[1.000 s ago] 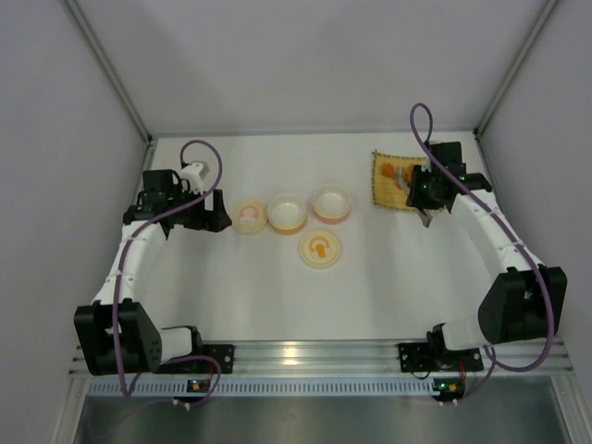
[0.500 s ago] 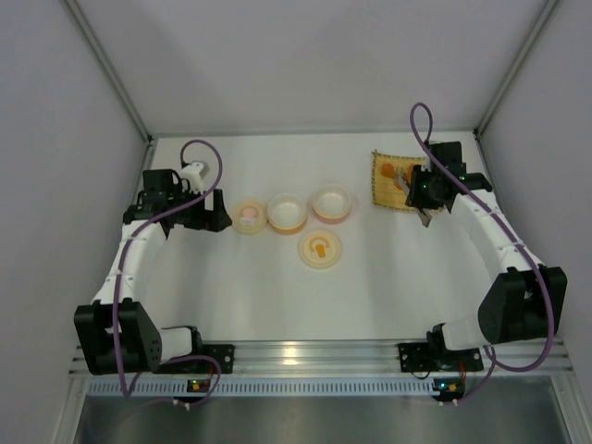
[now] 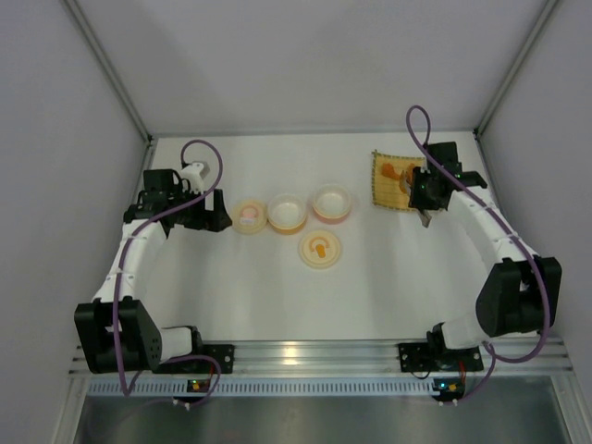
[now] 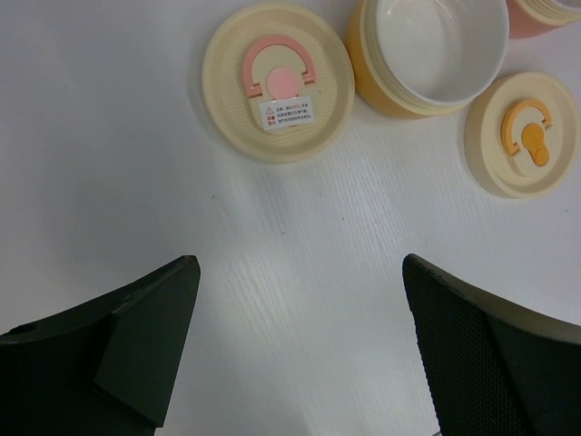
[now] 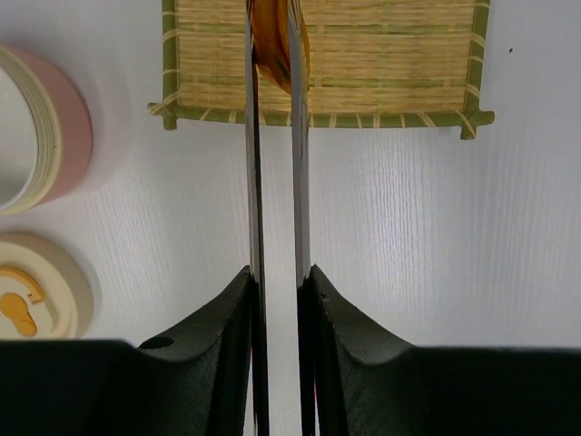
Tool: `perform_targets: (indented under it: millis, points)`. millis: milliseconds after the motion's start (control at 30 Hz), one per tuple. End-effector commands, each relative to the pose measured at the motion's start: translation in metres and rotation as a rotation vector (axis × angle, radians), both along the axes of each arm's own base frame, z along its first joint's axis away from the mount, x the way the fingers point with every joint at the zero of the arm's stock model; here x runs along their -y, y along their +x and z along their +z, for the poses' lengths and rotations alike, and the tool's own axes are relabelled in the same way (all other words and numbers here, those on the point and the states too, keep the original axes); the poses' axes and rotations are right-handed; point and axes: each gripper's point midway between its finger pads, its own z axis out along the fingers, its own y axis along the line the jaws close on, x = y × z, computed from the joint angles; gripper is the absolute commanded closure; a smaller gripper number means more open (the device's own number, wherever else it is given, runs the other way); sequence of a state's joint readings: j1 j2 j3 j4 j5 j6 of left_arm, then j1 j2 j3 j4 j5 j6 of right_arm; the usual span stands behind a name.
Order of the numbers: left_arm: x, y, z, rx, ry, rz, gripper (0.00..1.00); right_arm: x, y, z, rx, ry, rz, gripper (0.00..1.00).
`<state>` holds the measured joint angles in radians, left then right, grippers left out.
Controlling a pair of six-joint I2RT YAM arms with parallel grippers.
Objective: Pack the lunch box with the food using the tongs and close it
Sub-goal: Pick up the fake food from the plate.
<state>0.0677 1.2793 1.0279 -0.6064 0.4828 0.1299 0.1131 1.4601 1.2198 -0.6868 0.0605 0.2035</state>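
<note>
While the right end effector (image 5: 277, 292) is clenched around the tongs (image 5: 295, 163), the two silver arms run straight out from between its fingers and sit squeezed close together. The wrist view shows an orange food lump (image 5: 272, 41) pinched between them out at the far end, right over the woven mat (image 5: 390, 64). The very tips are cut off by the edge of the shot, so I honestly can't tell if the lump is lifted off the mat or just resting on it. From the top camera the mat sits at the far right of the counter (image 3: 370, 287), and a second orange lump (image 3: 388, 172) lies on its far left corner.

The lunch box is all in pieces around the middle of the counter. There's a cream lid (image 4: 278, 82) with a pink centre furthest left, a yellow bowl (image 4: 431, 54) just right of it, then a pink bowl (image 3: 332, 203) right of that. All three sit in a row, and both bowls look empty inside. Another lid (image 4: 526, 134), this one with an orange centre, sits apart on the near side of the bowls.

The left end effector (image 4: 298, 272) is released, fingers spread wide with nothing between them, just left of the cream lid and not touching it
</note>
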Motion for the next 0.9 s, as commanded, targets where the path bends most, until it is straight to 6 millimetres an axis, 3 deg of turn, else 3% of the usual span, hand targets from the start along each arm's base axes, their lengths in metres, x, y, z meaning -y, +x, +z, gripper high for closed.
perform_targets:
  millis: [0, 267, 467, 667, 867]
  points:
    - [0.001, 0.006, 0.011, 0.037, -0.006, -0.013, 0.02, 0.003, 0.019, 0.024, 0.089, 0.0, -0.025, 0.8]
    - [0.001, 0.007, 0.01, 0.035, -0.005, -0.013, 0.02, -0.003, 0.015, 0.036, 0.118, 0.027, -0.001, 0.85]
    - [0.002, 0.007, 0.013, 0.036, -0.017, -0.014, 0.02, -0.031, 0.001, 0.059, 0.182, 0.06, 0.095, 0.86]
    - [0.004, 0.007, 0.014, 0.033, -0.028, -0.013, 0.02, -0.089, -0.01, 0.075, 0.231, 0.085, 0.229, 0.87]
    - [0.003, 0.006, 0.02, 0.044, -0.03, -0.009, 0.02, -0.173, -0.022, 0.079, 0.264, 0.152, 0.394, 0.87]
